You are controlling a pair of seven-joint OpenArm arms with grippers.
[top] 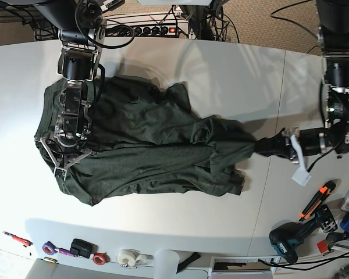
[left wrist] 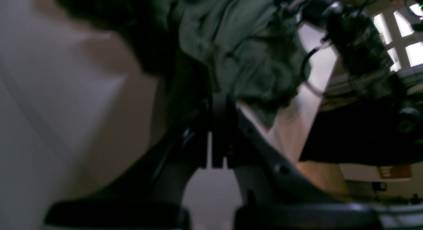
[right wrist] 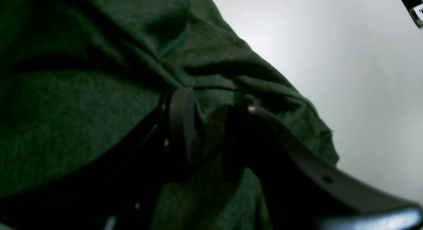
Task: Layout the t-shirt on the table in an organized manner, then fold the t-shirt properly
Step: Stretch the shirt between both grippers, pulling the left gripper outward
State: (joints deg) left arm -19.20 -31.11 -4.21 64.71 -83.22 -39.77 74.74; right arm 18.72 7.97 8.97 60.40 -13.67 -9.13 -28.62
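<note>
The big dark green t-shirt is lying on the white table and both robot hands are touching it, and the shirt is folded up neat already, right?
Not quite. The dark green cotton t-shirt does lie on the white table, with the left hand and the right hand on it, but it is not folded. The base view shows it spread out and rumpled.

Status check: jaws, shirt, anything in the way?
Left gripper shut on t-shirt edge, stretched out sideways. Right gripper part open on the fabric at the opposite end. T-shirt rumpled, unfolded on table. Tools along table edge, off the cloth.
</note>
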